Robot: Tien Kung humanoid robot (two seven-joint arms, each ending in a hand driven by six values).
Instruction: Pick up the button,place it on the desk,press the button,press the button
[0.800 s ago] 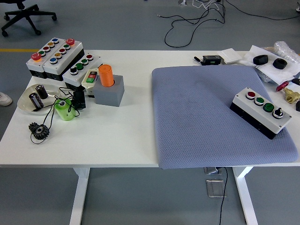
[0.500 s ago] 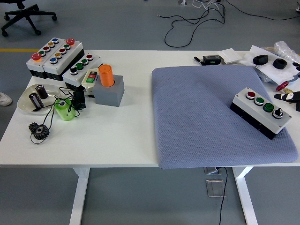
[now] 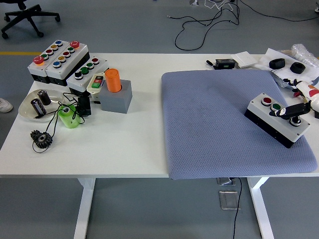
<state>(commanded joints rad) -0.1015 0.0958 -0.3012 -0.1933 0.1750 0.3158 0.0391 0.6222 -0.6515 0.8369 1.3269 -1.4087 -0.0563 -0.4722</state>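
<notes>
A white-topped button box (image 3: 266, 115) with a black base lies at an angle on the right side of the grey-blue mat (image 3: 214, 119). It carries a red button (image 3: 266, 101), green buttons and a black selector knob (image 3: 296, 120). My right hand (image 3: 288, 110) comes in from the right edge, and its black fingers (image 3: 281, 111) stretch out over the box top, across the middle buttons, holding nothing. Whether they touch the box I cannot tell. The left arm is out of view.
Several other button boxes (image 3: 60, 59) stand at the back left, by an orange cylinder (image 3: 113, 79) on a grey block. A white dish (image 3: 27, 110), a green part (image 3: 67, 117), a black gear (image 3: 41, 138) and cables lie nearby. Small parts (image 3: 284, 64) crowd the back right corner.
My right hand has come in from the right edge and moved left over the button box; earlier only its fingertips showed at the edge. The box has not moved.
</notes>
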